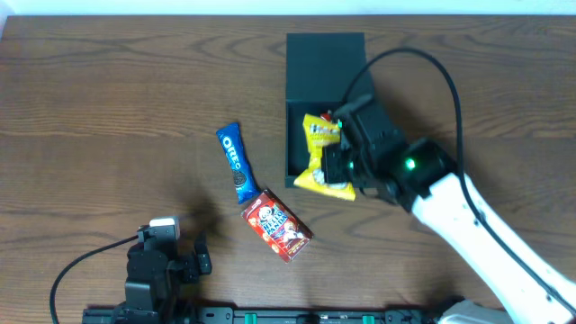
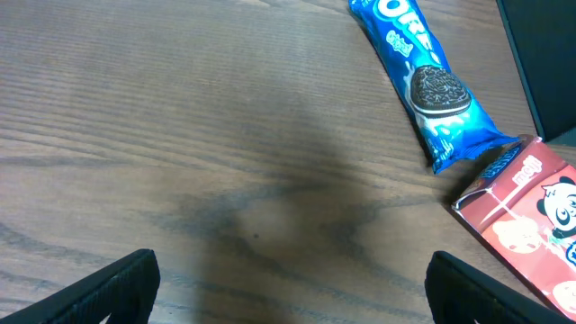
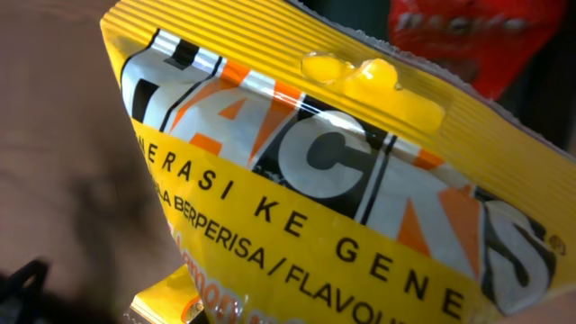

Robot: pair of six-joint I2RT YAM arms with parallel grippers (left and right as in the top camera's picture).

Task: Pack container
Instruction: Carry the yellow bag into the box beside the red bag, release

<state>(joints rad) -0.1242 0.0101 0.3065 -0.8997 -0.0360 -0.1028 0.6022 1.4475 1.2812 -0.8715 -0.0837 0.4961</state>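
The container (image 1: 324, 58) is a dark box at the back centre with its flap lid lying open behind it; one corner shows in the left wrist view (image 2: 551, 63). A yellow Hacks bag (image 1: 320, 135) hangs over the box's front wall, not yet inside. It fills the right wrist view (image 3: 306, 180). My right gripper (image 1: 340, 167) is on the bag's lower part and appears shut on it, though the bag hides its fingers. A red packet (image 3: 468, 36) lies behind the bag. My left gripper (image 2: 292, 288) is open and empty, low over bare table.
A blue Oreo packet (image 1: 235, 162) lies left of the box, also in the left wrist view (image 2: 423, 76). A red Hello Panda box (image 1: 279, 225) lies just below it, seen at the right of the left wrist view (image 2: 531, 211). The left arm (image 1: 153, 265) sits at the front left.
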